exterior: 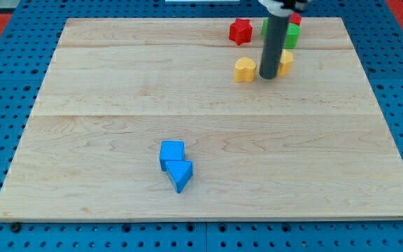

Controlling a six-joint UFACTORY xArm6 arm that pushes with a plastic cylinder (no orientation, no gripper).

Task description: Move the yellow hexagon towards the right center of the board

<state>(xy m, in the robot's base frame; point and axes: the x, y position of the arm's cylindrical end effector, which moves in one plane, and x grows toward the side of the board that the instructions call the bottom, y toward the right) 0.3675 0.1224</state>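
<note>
My tip [269, 76] rests on the board near the view's top right, between two yellow blocks. The yellow hexagon [286, 62] sits just to the right of the rod and touches it or nearly does. Its left part is hidden behind the rod. A yellow heart-like block [244, 70] lies just left of the tip, with a small gap between them.
A red star-like block [241, 31] lies above the yellow pair. A green block [292, 35] and a red block [297, 19] sit behind the rod near the top edge, partly hidden. A blue cube [172, 153] and a blue triangle [180, 175] touch at lower centre-left.
</note>
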